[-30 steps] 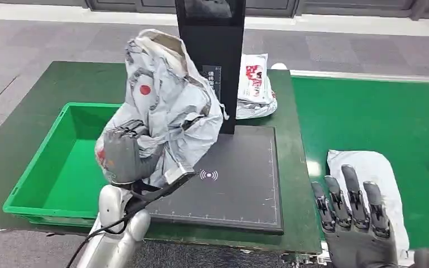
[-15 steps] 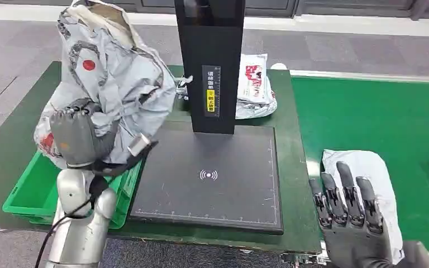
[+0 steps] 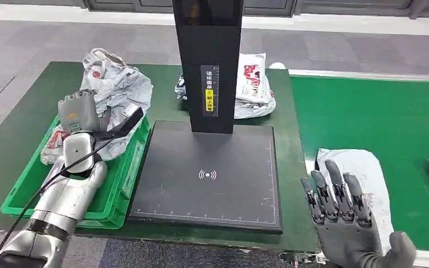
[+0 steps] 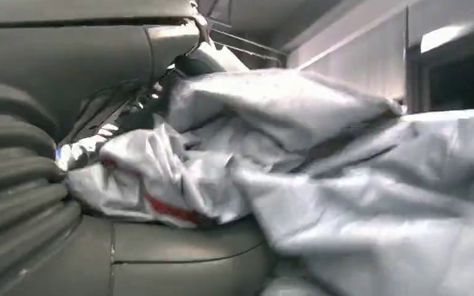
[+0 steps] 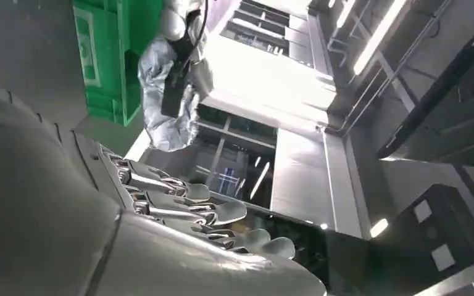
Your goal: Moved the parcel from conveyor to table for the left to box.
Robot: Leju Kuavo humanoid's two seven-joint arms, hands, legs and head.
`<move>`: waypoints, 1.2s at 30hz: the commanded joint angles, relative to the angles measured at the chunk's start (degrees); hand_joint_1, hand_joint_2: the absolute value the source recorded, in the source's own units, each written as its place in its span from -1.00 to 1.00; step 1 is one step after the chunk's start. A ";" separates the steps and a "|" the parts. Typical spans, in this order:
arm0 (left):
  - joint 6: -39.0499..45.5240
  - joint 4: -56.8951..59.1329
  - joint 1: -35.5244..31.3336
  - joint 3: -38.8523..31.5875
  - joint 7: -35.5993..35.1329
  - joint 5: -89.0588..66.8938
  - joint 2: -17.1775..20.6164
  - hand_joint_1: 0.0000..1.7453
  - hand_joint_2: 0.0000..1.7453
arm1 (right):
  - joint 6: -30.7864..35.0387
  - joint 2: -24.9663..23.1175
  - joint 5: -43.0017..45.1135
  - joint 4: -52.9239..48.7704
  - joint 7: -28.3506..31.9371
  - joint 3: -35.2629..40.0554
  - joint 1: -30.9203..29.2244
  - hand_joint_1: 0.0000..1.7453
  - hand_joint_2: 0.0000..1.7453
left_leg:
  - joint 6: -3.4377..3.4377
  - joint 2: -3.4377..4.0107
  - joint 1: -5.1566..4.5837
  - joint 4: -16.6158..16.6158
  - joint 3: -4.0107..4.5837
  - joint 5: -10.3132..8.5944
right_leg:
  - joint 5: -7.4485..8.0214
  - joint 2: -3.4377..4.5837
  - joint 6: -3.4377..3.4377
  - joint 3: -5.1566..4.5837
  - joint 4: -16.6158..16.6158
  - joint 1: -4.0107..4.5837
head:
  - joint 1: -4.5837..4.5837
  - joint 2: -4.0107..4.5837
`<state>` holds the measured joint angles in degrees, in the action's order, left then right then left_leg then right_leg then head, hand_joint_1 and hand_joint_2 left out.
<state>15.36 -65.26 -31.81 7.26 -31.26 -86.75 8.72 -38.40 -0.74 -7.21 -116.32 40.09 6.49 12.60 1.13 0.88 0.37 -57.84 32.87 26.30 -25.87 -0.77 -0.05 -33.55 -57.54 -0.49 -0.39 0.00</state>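
Behind the left hand (image 3: 77, 113), its fingers hidden, the gripped parcel (image 3: 114, 92) sags into the green box (image 3: 124, 178). Right hand (image 3: 343, 215) hovers spread.

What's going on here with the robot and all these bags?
The robot's left hand holds a crumpled grey parcel over the green bin on the table. Its right hand hovers open, fingers spread, above a flat grey parcel on the green conveyor. A black scanner stand rises between them.
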 commanded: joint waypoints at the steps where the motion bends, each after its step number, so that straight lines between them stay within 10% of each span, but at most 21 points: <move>1: -4.64 9.85 -1.37 2.36 -2.71 -3.25 2.07 -1.00 -1.00 | -0.22 0.96 -0.38 5.22 -0.09 -2.14 -1.64 -1.00 -1.00 | -0.03 -0.12 0.04 0.19 -0.12 -0.08 | 0.07 0.02 0.00 0.15 0.23 0.04 | 0.00 0.00; 14: -8.53 7.05 0.68 1.57 -3.91 -3.25 2.44 -1.00 -1.00 | -0.08 1.02 -0.31 5.65 -0.09 -2.43 -1.64 -1.00 -1.00 | -0.02 -0.10 0.04 0.07 0.03 -0.03 | 0.04 0.02 -0.01 0.04 0.12 0.08 | 0.00 0.00; 23: -11.81 -20.00 15.24 -5.91 -3.57 -3.25 3.79 -1.00 -1.00 | 1.36 1.12 -0.41 4.68 -0.09 -3.86 0.16 -1.00 -1.00 | -0.02 0.11 0.02 0.07 0.01 0.06 | 0.01 0.23 -0.01 0.00 0.10 0.06 | 0.00 0.00; 36: 12.29 -48.83 31.27 -36.27 15.14 11.26 -12.91 -1.00 -1.00 | 1.25 -0.71 -1.47 2.26 -0.09 -6.59 3.56 -1.00 -1.00 | -0.03 0.28 0.02 0.05 0.06 0.23 | -0.10 0.36 0.00 -0.11 0.10 0.05 | 0.00 0.00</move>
<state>19.48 -97.60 -8.18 -10.48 -24.43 -83.81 8.25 -36.63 -0.70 -7.98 -114.20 40.11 3.96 14.96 1.15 0.99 0.38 -57.84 33.01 26.46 -25.99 -0.68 -0.02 -33.70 -57.53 -0.45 -0.39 0.00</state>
